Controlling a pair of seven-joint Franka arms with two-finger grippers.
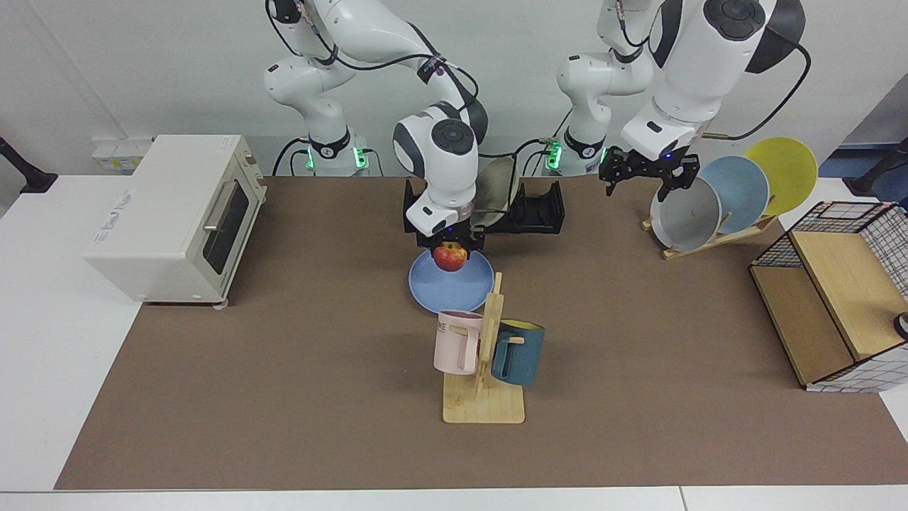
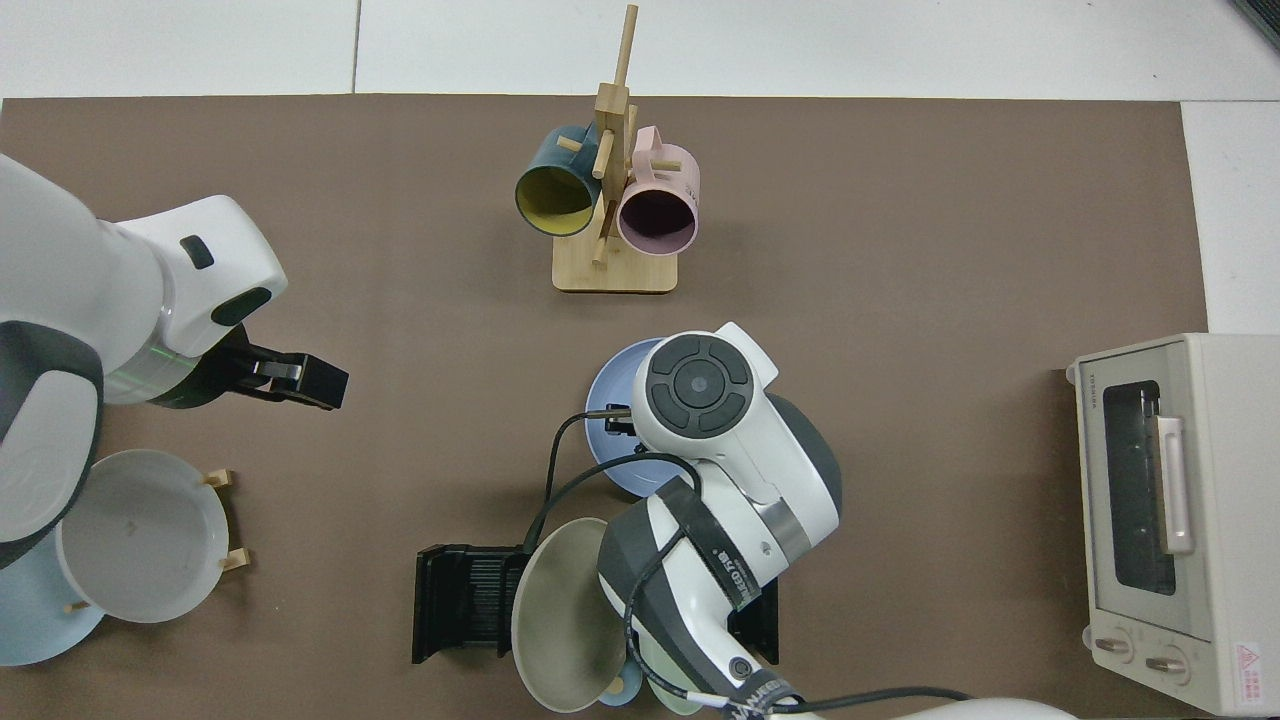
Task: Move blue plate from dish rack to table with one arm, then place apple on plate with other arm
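Brown matte surface of the table (image 1: 284, 397) fills most of the facing view, white at its edges. The white toaster oven (image 1: 170, 216) stands at centre left; a wire-and-wood crate (image 1: 830, 312) sits at the right edge. At upper centre the black dish rack (image 1: 539, 209) holds a beige plate (image 2: 560, 620) on edge, the rest of it screened by the right arm. A tilted wooden plate stand (image 1: 709, 238) at upper right carries grey, pale blue and yellow plates. The blue plate (image 1: 468, 287) lies flat on the table just below the rack, at frame centre. Below it stands the wooden mug stand (image 1: 486, 397) with a pink mug (image 1: 457, 341) and a dark teal mug (image 1: 518, 351). The right gripper (image 1: 451, 248) hangs over the blue plate, fingers clamped on the apple (image 1: 450, 257) — the apple sits low over the plate's upper half; contact with the plate cannot be told. The left gripper (image 1: 647, 177) waits at upper right, just beside the grey plate's top edge, fingers spread apart and holding nothing — seen at centre left in the top view (image 2: 300, 375).
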